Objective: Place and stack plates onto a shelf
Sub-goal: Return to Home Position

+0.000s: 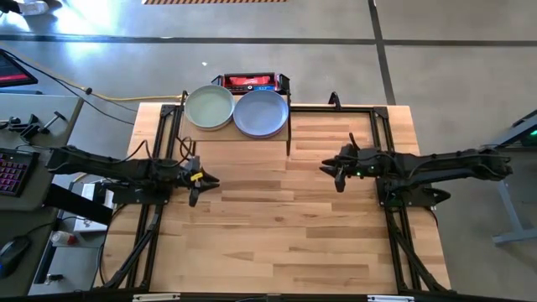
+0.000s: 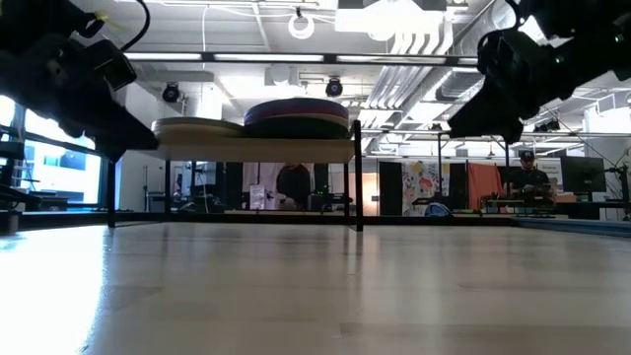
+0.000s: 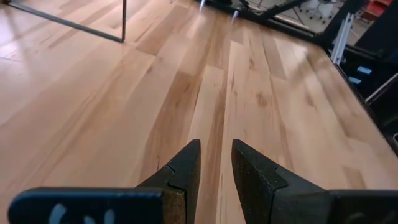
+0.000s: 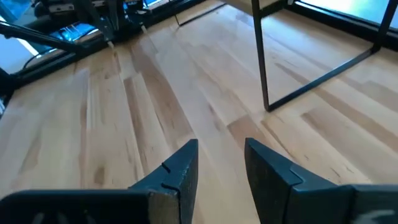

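My left pincer [image 1: 210,179] and right pincer [image 1: 327,170], mid-frame, are slightly parted and empty. I should withdraw them level, clear of the plates [image 1: 261,113] on the upper-centre shelf [image 1: 195,134].

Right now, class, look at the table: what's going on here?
Nothing is being handled. The plates sit in two stacks on the shelf, a green plate topping one and a blue plate the other. Both arms hang over the tabletop in front of it, the left tool and right tool empty, fingers slightly apart.
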`<state>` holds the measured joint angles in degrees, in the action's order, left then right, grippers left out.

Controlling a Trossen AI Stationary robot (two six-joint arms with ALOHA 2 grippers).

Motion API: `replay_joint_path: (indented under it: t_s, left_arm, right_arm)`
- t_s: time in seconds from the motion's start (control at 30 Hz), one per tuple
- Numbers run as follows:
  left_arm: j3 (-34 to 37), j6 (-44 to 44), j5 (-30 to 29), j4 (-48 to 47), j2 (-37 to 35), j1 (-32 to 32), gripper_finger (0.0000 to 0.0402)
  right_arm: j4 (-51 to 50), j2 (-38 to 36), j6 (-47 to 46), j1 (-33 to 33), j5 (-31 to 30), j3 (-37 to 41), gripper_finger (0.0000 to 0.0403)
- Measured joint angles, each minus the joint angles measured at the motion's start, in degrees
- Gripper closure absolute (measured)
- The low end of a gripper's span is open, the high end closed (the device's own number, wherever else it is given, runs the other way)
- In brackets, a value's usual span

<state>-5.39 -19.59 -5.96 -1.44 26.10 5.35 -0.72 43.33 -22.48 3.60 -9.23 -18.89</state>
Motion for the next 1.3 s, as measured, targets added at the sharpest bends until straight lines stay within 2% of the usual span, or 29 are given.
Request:
replay_joint_path:
  t_s: [0.27, 0.47, 0.63, 0.83, 0.93, 1.07, 1.3]
  left_arm:
    - [1.1, 3.8, 0.8, 1.3, -0.1, 0.1, 0.0323]
    - [1.1, 4.5, -1.3, 1.4, -0.1, 0.1, 0.0323]
    - [1.1, 3.6, -3.0, 1.1, -0.1, 0.0, 0.0323]
    - [1.1, -2.6, -3.2, -4.3, -0.1, 0.0, 0.0323]
    - [1.1, -2.7, -3.2, -7.8, -0.1, 0.0, 0.0323]
    - [1.1, -2.7, -3.2, -7.7, -0.1, 0.0, 0.0323]
    - [1.1, -2.8, -3.2, -7.8, 0.0, 0.0, 0.0323]
  right_arm:
    - [18.1, -2.5, -1.7, -0.1, 1.3, 12.0, 0.0288]
    - [25.5, -7.6, 0.6, -0.1, 2.8, 18.3, 0.0288]
    - [22.7, -9.9, 5.2, -0.1, 3.8, 18.3, 0.0288]
    - [18.1, -10.1, 6.1, -0.1, 3.5, 18.3, 0.0288]
    - [12.8, -10.0, 6.0, -0.1, 3.5, 18.3, 0.0288]
    - [7.7, -10.0, 6.0, -0.1, 3.5, 18.3, 0.0288]
    - [4.3, -10.0, 6.0, -0.1, 3.5, 18.3, 0.0288]
